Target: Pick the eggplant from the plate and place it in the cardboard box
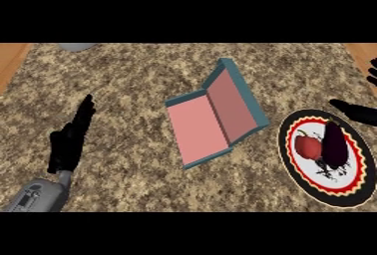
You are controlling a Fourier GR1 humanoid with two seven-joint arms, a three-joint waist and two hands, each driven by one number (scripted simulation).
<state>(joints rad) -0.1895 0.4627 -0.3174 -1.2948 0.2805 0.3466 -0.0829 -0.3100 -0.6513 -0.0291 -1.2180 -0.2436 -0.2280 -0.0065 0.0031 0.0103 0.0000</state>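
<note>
Eggplant [335,144] on plate [284,142], box [213,119] beside it, right hand [358,113] apparently spread nearby.

We see the eggplant [335,144], dark purple and long, lying flat on the right half of the plate [344,200], its length running along the plate's longer way. The plate is white in the middle, with a red and yellow scalloped band and a black rim. Just left of the plate the cardboard box [199,129] lies open, pink inside and teal outside
</note>
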